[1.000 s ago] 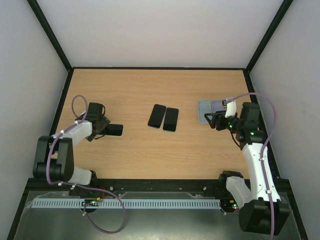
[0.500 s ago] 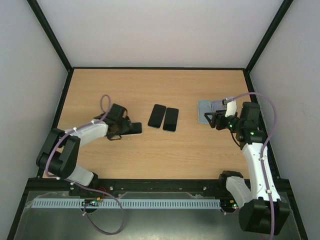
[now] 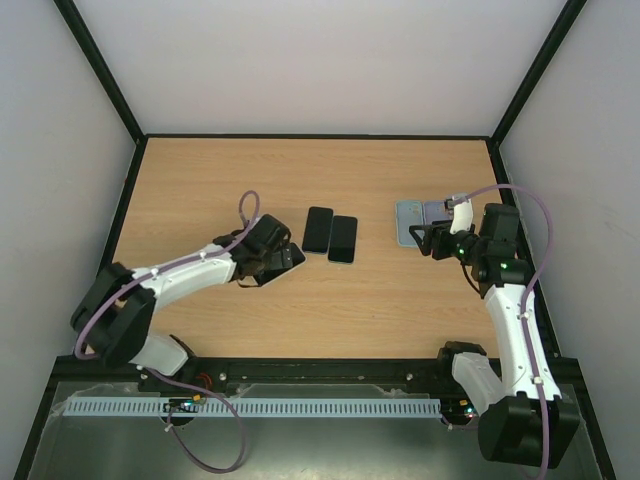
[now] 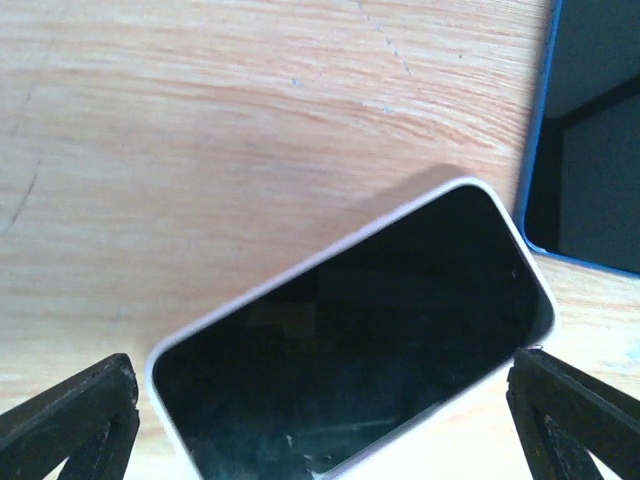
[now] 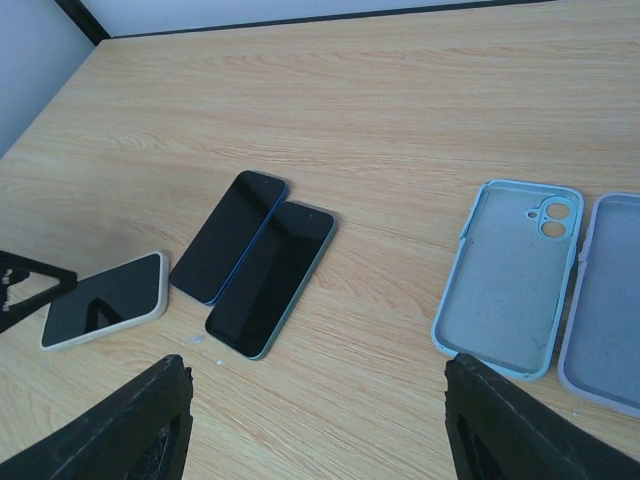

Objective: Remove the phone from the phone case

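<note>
The phone in its white case lies slanted just left of the table's middle, dark screen up. It fills the left wrist view and shows in the right wrist view. My left gripper hovers open above it; in the left wrist view the gripper has one finger at each side of the case. My right gripper hovers open and empty at the right, and its fingers frame bare wood.
A bare blue phone and a bare green phone lie side by side right of the cased phone; the blue one is close. Two empty cases, light blue and lilac, lie under the right gripper.
My left gripper has moved right from the table's left side toward the middle, shifting the cased phone the same way, and turned it slantwise. The right arm has not moved.
</note>
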`<state>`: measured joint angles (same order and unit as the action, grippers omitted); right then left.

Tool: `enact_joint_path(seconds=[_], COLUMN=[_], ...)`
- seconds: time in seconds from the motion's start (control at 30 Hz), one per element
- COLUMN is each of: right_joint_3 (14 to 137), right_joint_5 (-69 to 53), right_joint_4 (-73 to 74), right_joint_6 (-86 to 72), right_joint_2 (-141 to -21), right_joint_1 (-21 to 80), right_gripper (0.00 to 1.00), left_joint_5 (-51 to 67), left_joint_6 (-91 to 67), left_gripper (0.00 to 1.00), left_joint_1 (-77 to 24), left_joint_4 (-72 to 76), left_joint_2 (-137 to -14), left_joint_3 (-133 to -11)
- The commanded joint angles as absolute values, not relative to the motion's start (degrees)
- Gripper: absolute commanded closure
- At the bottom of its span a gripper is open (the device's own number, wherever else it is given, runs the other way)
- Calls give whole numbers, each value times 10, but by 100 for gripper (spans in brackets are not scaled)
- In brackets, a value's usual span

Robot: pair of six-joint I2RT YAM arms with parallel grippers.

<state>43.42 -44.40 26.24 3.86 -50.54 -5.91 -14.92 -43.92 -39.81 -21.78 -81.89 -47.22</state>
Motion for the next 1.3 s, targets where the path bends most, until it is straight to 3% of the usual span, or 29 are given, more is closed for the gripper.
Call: enact_joint_path(seconds=[0.0,0.17,0.3,0.77,0.97,1.13,1.27], right_joint_3=[429,429,430,429,428,428,427], right_joint_5=[-439,-438,-436,-440,-434,-424,-419], right_joint_4=[245,245,246,247,242,241,242], right_joint_6=[43,44,46,45,42,42,43], right_joint_2=[-505,-507,-508,-516,-519,-520,-515], right_joint_1=[-58,-58,-58,-58,-58,-58,-58], right_gripper=[33,32,32,32,32,32,32], left_joint_5=[-197,-157,-104,53,-57,-100,-125], left_joint_6=[-344,-260,-234,-277,-363,-344,-312], left_gripper=[0,0,0,0,0,0,0], left_joint_1=[-395,-387,-382,-425,-432,-431,-427], left_joint_4=[-181,-205,-215,-251,-328,-420,-471], left_joint_2=[-910,-1024,-1044,-873,-909,-1015,-1069], left_joint_3=[-521,-597,-604,-482,-560,-715,-769])
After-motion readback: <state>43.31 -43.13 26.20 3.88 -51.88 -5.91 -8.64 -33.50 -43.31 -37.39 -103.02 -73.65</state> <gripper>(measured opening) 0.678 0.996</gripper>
